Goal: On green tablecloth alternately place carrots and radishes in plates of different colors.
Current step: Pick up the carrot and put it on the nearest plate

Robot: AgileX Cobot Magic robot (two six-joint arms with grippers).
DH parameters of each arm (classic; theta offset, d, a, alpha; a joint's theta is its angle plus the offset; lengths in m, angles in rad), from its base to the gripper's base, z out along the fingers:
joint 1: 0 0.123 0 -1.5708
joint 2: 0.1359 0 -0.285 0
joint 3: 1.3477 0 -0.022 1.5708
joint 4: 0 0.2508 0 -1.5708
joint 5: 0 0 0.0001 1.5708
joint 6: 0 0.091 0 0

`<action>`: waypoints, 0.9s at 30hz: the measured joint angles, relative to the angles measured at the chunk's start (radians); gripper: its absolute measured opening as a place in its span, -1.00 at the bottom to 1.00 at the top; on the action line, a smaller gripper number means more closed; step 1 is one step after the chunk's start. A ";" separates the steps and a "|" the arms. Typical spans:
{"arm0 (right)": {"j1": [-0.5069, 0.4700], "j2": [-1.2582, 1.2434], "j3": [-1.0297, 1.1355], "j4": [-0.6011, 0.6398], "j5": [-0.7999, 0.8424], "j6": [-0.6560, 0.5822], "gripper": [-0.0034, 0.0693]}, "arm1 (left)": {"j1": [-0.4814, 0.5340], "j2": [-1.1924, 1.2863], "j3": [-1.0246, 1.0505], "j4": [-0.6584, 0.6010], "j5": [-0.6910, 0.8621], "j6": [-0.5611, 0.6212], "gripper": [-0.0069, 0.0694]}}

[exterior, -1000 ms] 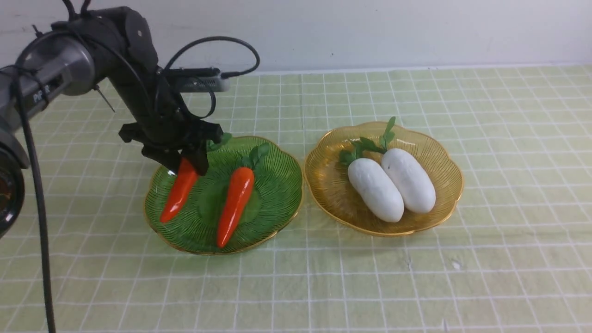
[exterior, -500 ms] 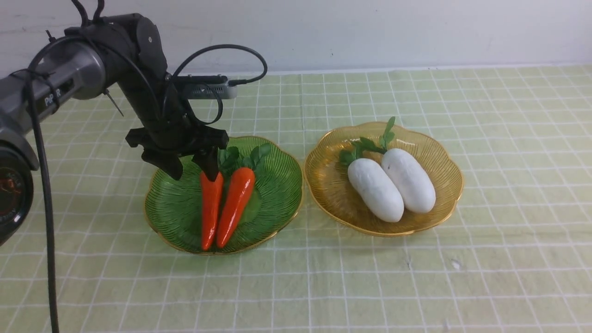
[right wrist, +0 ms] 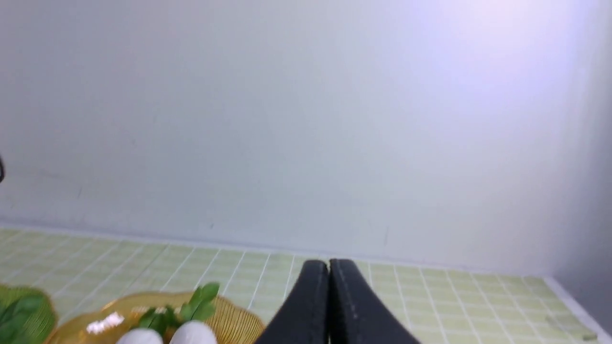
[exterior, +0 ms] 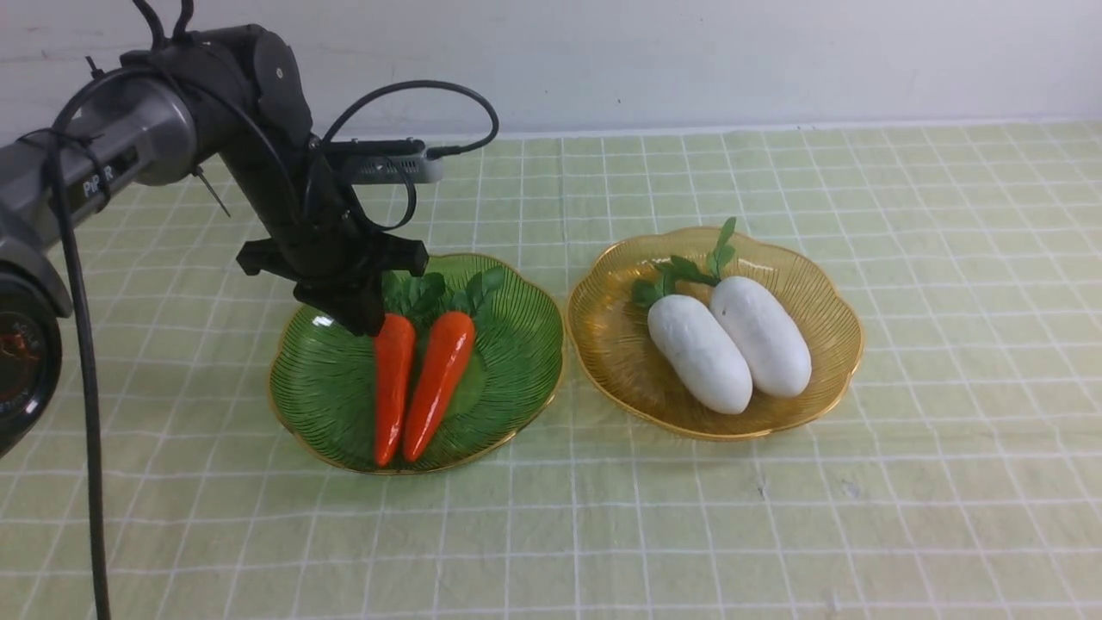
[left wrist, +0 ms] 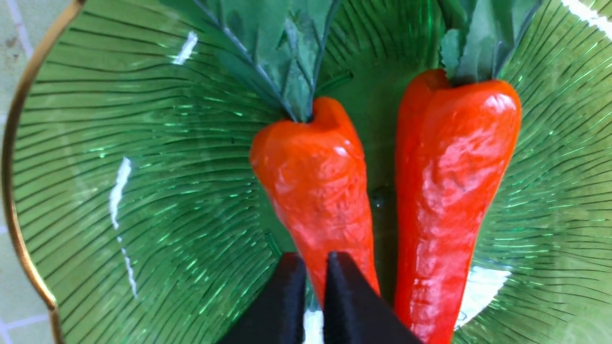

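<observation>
As both carrots (exterior: 439,379) lie side by side in the green plate (exterior: 323,400) and both radishes (exterior: 699,353) in the yellow plate (exterior: 616,362), the left end effector (exterior: 366,323) hangs pinched almost shut and empty at the left carrot (exterior: 392,387)'s thick end.
Sorting looks finished, so withdrawal is the likely step. Lift straight up before swinging away: its tips sit close to the leaves (exterior: 413,293), and a sideways drag could roll that carrot or shift the plate on the green tablecloth (exterior: 775,517) covering the desk. The right end effector (right wrist: 329,267), fingers pressed together, holds nothing.
</observation>
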State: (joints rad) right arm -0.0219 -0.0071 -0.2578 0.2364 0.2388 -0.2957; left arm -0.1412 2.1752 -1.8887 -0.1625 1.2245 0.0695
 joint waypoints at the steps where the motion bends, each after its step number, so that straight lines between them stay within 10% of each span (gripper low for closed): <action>1: 0.000 0.000 0.015 0.000 -0.045 0.000 -0.94 | 0.000 0.000 0.000 -0.007 0.000 0.000 -0.79; 27: 0.000 0.000 0.061 0.004 -0.176 -0.001 -0.94 | -0.002 -0.161 -0.059 -0.261 0.003 0.058 -0.84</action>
State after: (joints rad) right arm -0.0219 -0.0071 -0.1966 0.2400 0.0629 -0.2968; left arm -0.1430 2.0142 -1.9480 -0.4239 1.2272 0.1277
